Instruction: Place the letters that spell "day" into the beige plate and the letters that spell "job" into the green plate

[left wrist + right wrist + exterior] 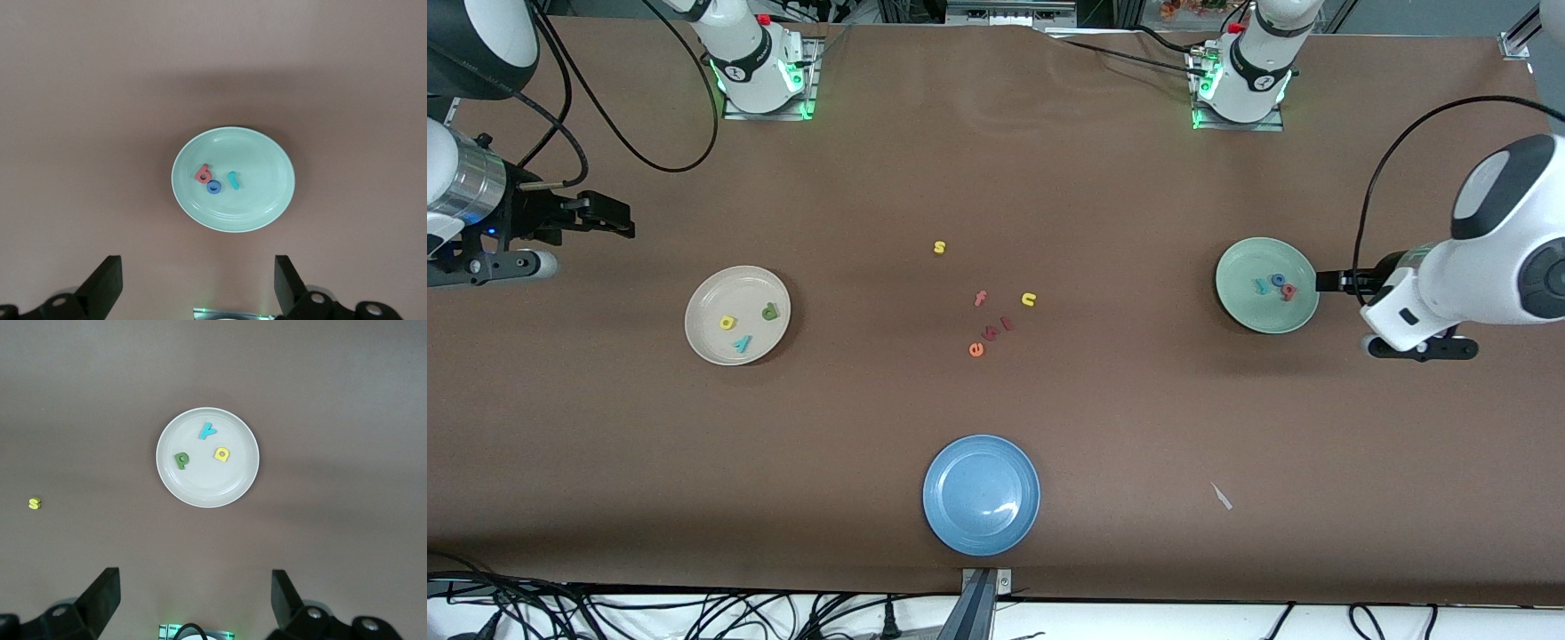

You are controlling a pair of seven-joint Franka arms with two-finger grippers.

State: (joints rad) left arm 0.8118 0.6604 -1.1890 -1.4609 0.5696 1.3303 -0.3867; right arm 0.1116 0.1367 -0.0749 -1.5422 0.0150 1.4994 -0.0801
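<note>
Both arms are showing glossy white shells with black joint bands. Bases are glowing green at the rim. Black cables are looping off both arms. Right gripper (609, 216) and left gripper (1327, 282) are showing matte black fingers.

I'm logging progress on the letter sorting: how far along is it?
It looks finished. The beige plate holds the green d, yellow a and teal y. The green plate holds the teal j, blue o and pink b. Left gripper and right gripper are open and empty. Nothing seems left.
</note>
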